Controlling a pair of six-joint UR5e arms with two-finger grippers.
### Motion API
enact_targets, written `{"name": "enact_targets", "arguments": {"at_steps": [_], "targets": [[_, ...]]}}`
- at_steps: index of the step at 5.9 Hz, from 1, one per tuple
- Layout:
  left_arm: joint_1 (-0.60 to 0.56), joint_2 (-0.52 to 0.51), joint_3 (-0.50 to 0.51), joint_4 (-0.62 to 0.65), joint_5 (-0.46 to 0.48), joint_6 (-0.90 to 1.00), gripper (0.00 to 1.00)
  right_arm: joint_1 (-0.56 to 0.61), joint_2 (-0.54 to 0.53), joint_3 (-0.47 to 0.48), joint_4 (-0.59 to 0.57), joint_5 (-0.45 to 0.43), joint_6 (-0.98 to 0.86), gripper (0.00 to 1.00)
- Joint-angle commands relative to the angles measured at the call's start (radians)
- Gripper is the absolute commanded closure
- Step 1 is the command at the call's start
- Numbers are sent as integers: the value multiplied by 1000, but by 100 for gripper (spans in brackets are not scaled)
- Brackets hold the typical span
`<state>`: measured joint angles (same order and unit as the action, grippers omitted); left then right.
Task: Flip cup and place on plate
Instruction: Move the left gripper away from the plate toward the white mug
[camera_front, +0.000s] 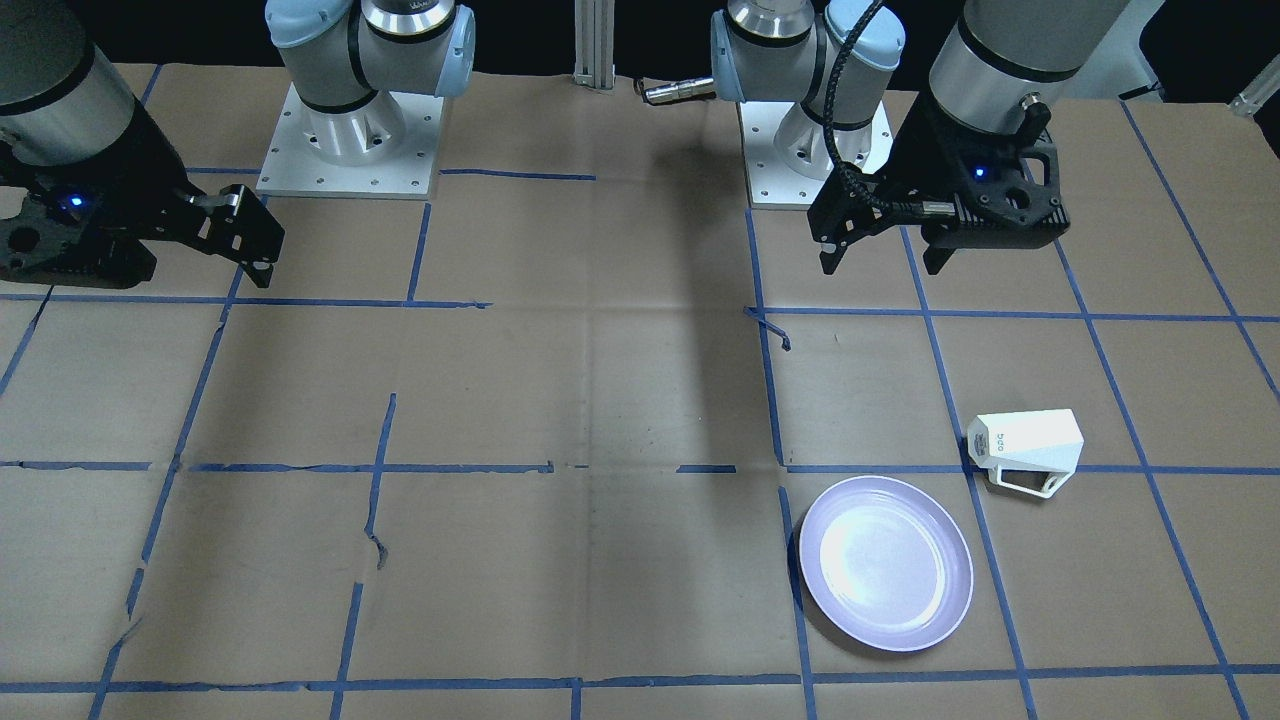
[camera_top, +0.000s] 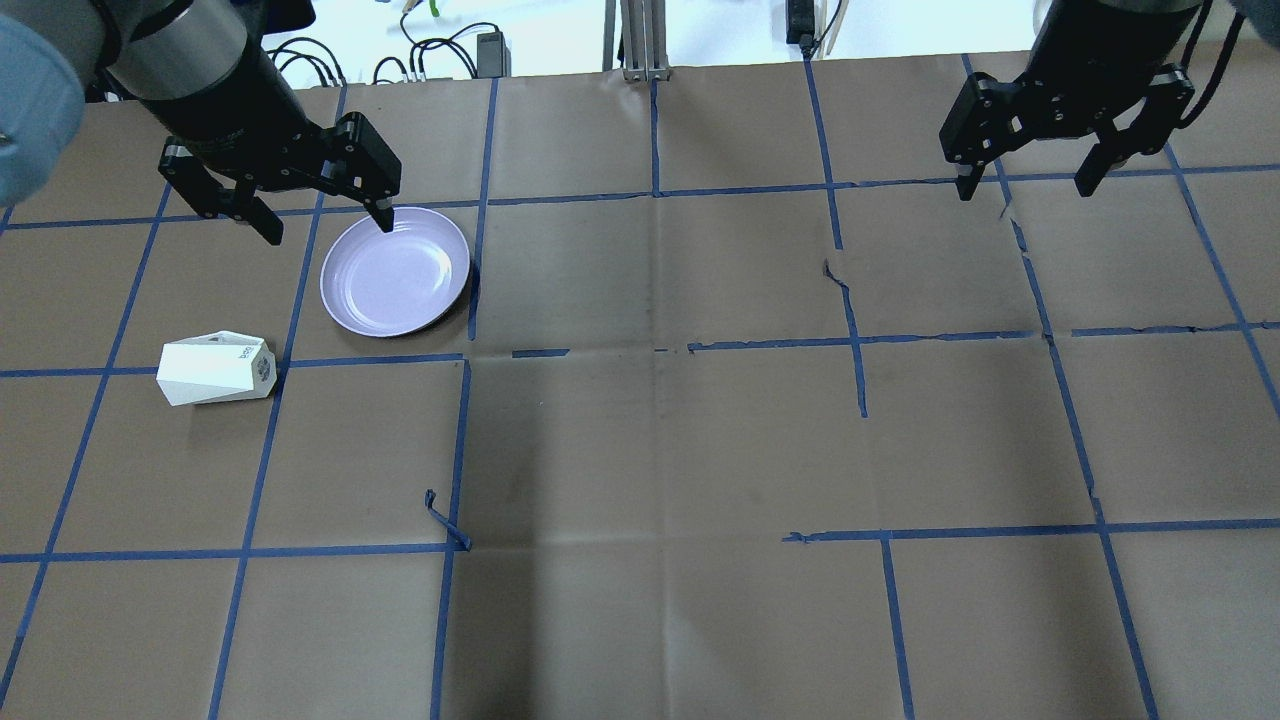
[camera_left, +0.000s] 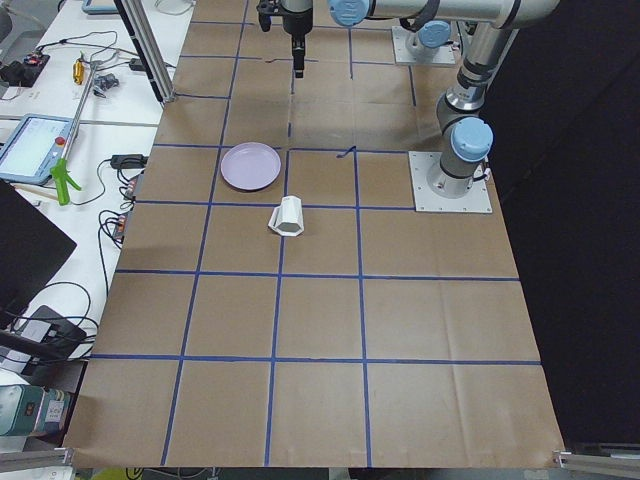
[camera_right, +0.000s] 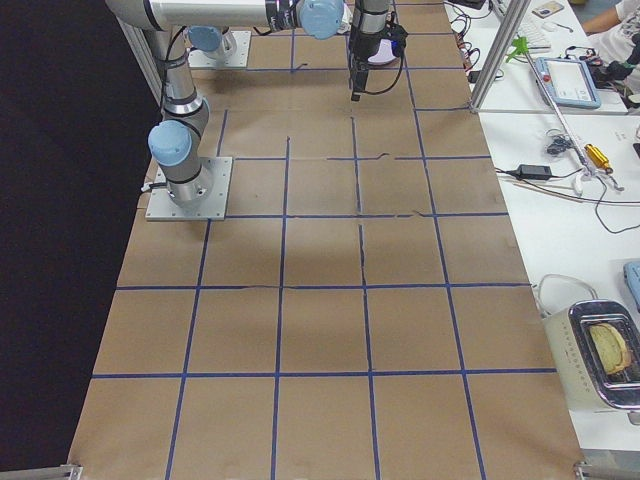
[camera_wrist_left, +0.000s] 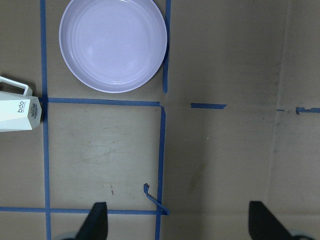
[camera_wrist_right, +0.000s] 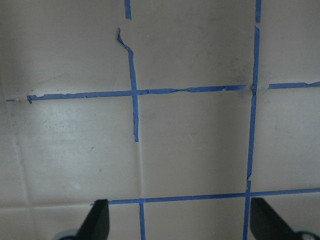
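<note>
- Noted the table (camera_top: 650, 450) as a brown surface gridded in blue tape, with both arms held above it.
- Found the left gripper (camera_top: 328, 226) hovering well above the surface, fingers spread wide and nothing between them. Confirmed in the left wrist view by 2 fingertips at the bottom corners with bare table between.
- Found the right gripper (camera_top: 1023, 188) likewise spread and empty, well apart from both task items. Judged to have no part in the coming step.
- Located the plate (camera_top: 395, 272) below the left gripper and farther out across the table. Seen bare and right way up.
- Located the cup (camera_top: 215, 369) below the left gripper and off to its left, near the plate but not touching. Seen lying on its side, open rim turned away from the gripper and lettered end turned toward it.
- Judged the step in hand as the opening approach, with no grasp made and 0 of 2 actions (flip, place) done.
- Noted the handle (camera_front: 1025, 485) projecting sideways on the outward face of the cup.
- Judged the next move to call for lowering the left gripper to the cup and setting the spread fingers across 2 opposite facets clear of the handle. Then closing, turning upright and carrying across to the plate.
</note>
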<state>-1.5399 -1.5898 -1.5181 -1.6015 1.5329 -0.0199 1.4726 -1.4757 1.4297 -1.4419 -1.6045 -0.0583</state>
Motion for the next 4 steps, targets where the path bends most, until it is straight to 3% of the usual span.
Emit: {"name": "enact_targets", "arguments": {"at_steps": [1, 4], "targets": [[0, 2, -1, 0, 4, 6, 2, 0, 0, 0, 0, 0, 0, 0], [4, 22, -28, 3, 10, 17, 2, 0, 0, 0, 0, 0, 0, 0]]}}
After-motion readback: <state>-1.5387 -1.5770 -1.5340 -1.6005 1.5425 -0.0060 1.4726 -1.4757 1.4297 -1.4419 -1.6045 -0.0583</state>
